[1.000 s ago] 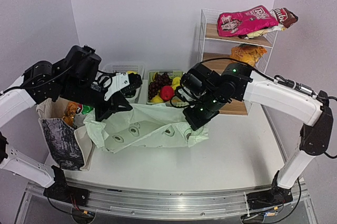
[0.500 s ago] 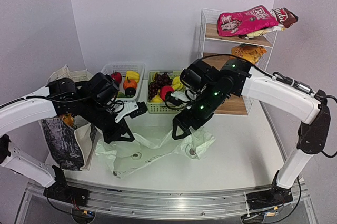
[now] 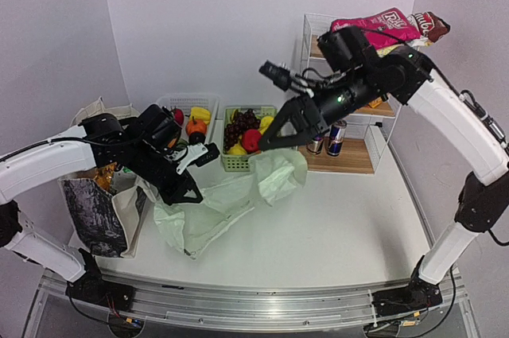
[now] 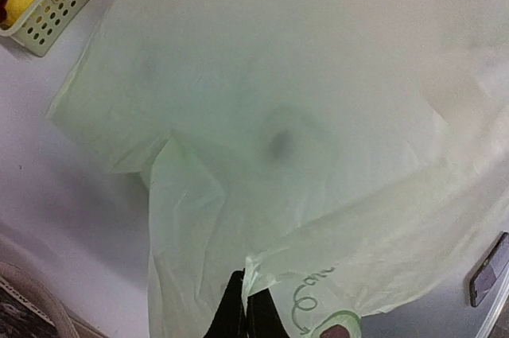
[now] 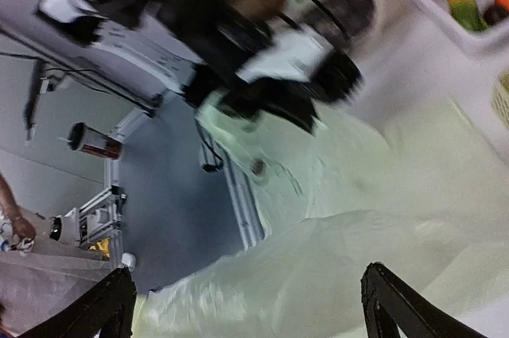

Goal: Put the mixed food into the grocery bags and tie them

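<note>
The plastic bag (image 3: 215,207) hangs crumpled from the left gripper above the table (image 3: 350,219), at the centre in the top view. One end is at 7 o'clock, and the other end stands up as a fold toward 1 o'clock. The left gripper (image 3: 181,192) holds up the bag's 9 o'clock edge. In the left wrist view its fingers (image 4: 245,318) are pressed together with the thin film (image 4: 302,115) pinched between them, next to an avocado print (image 4: 338,330).

The right gripper (image 3: 270,135) is raised above the standing fold. In the right wrist view its two fingers (image 5: 111,306) stand wide apart and hold nothing. The pale film (image 5: 318,250) is under them, and I cannot tell if it touches them.

The tote (image 3: 95,211) stands at 9 o'clock on the table, just beside the bag. A white basket (image 3: 171,103) and a green basket (image 3: 238,163) are at 12 o'clock, side by side. The grapes (image 3: 238,127), the apple (image 3: 252,140) and the bananas (image 3: 266,123) are in the green one. More fruit (image 3: 196,122) is in the white one. Two cans (image 3: 336,137) stand on the low shelf of the rack (image 3: 306,36) at 2 o'clock, behind the right gripper
</note>
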{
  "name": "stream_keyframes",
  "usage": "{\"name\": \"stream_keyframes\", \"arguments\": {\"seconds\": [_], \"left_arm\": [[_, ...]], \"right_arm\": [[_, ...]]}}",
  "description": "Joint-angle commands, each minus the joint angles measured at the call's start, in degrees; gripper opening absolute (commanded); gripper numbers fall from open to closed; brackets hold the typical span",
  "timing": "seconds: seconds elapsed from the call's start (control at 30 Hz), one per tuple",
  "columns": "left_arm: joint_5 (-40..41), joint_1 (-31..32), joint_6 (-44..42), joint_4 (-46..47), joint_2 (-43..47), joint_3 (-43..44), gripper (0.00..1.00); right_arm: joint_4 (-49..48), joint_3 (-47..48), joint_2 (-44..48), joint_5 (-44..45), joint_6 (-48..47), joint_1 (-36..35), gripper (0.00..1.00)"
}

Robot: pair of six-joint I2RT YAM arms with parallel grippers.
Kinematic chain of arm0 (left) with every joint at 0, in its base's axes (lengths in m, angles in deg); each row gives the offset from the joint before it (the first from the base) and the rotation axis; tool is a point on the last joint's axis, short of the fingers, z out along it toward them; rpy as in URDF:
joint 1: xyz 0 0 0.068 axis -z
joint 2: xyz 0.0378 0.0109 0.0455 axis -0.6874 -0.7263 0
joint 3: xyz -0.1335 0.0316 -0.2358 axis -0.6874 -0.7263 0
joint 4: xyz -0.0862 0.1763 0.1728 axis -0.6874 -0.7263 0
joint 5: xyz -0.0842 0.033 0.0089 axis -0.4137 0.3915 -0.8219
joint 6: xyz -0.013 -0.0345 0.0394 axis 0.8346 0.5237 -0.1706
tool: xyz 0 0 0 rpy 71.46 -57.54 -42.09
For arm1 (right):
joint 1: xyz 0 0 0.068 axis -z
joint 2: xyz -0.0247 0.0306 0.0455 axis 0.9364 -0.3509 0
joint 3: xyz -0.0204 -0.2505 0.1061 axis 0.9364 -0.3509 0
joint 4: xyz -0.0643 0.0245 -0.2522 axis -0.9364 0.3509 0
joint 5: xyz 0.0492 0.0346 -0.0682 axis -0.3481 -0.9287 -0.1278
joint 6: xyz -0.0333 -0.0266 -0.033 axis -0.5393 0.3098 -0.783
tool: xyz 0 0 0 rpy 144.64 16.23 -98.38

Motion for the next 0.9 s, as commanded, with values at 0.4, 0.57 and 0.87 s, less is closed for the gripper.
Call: {"name": "stream_keyframes", "arguments": {"seconds": [0.4,0.57,0.87], "left_arm": [[0.28,-0.3,-5.31,-8.96,4.94,3.71,0.0],[1.3,-0.03,-7.77,-9.78,5.33,4.07,0.0],[-0.94,0.0,-8.52,-8.23,3.72,3.48,0.0]], "right_arm": [[-19.11,26.9,-18.54,31.95,17.19,1.13,0.89],[-29.32,20.38,-20.79,42.24,19.26,1.76,0.86],[-29.45,28.96,-42.63,57.92,12.3,2.65,0.8]]}}
